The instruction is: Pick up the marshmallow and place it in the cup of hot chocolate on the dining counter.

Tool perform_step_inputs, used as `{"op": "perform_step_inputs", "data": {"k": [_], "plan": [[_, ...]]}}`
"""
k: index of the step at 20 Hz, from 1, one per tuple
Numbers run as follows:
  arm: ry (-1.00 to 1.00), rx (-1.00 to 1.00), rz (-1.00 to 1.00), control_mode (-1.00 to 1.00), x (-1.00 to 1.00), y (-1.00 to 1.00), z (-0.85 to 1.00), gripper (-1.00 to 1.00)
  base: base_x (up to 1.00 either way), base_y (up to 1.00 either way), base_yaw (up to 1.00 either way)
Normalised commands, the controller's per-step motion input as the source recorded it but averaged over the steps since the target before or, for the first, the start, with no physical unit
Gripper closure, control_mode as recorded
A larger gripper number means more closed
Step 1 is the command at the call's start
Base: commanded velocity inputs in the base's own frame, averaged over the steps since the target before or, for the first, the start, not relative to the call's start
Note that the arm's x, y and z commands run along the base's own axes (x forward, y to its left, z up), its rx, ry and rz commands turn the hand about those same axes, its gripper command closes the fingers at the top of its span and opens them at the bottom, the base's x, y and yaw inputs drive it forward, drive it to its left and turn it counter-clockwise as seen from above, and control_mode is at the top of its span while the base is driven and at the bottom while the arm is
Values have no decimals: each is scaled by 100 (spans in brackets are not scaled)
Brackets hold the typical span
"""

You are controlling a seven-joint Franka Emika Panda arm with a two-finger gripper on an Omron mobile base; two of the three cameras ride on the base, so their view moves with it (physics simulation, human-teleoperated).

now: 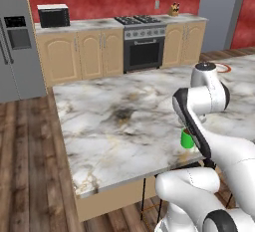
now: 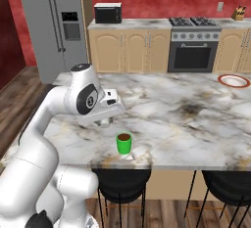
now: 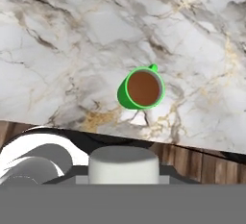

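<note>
Between the two dark tips of the end effector (image 3: pixel 124 183): a stubby whitish-grey marshmallow (image 3: pixel 124 165), pinched from both sides, its rounded top facing the hand view. Below and just ahead of the end effector: a small bright green cylindrical cup of hot chocolate (image 3: pixel 141 89), upright, brown liquid visible inside, small handle pointing away. Standing on the large white-grey marble dining counter (image 3: pixel 72 35) with dark and golden veins, close to the near edge. No contact between marshmallow and cup; clear air between them.

Seen from the right base view: end effector (image 2: pixel 105 121) hanging low over the counter (image 2: pixel 196 124), the green cup (image 2: pixel 124 143) just beside and slightly nearer the counter edge. Far off to the right of the end effector, near the opposite end of the slab: a round white plate with a red rim (image 2: pixel 234 80). Under the counter edge below the cup: two dark round stools (image 2: pixel 120 179).

Seen from the left base view: cup (image 1: pixel 187 140) partly hidden behind the white arm, counter (image 1: pixel 114 121) stretching away to the left, plate (image 1: pixel 224 68) beyond the arm. Well beyond the end effector, against the red wall: a steel stove with oven (image 1: pixel 142 42) and a black microwave (image 1: pixel 54 16) on the wall counter.
</note>
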Motion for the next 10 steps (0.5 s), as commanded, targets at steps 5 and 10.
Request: {"op": "perform_step_inputs", "data": {"k": [5,10], "plan": [[1,15,0,-100,28,-6,-11,100,0,0,0],[7,14,0,-100,35,-18,-16,100,0,0,0]]}}
